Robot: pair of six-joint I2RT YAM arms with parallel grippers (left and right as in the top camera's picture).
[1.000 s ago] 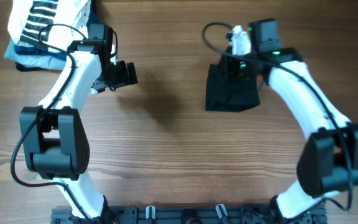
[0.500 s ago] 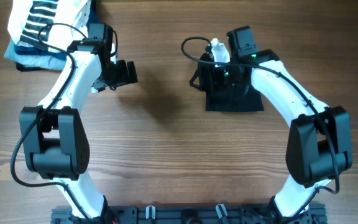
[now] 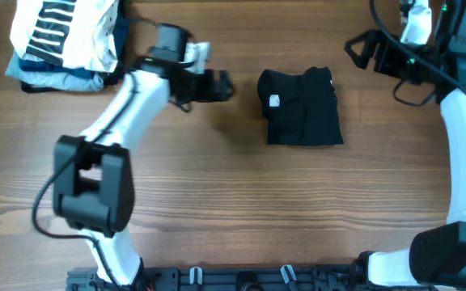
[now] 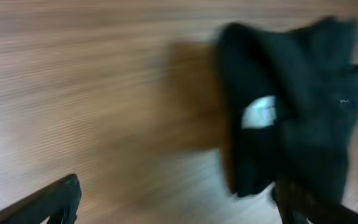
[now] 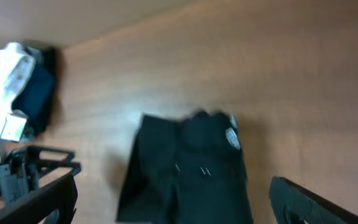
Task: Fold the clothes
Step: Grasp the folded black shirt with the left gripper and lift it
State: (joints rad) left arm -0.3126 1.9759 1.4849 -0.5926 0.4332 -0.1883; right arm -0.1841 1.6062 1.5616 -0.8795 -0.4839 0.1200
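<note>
Gripping the folded black shirt (image 3: 302,113) well means pinching every layer at its edge. Left gripper (image 3: 225,85) and right gripper (image 3: 361,52) both gape empty.

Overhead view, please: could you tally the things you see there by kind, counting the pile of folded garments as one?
Black shirt: 1
Pile of folded garments: 1
Robot arms: 2, ending in the left tool and the right tool
Total: 4

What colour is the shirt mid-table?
The shirt is black with a small white logo; clearest overhead.
</note>
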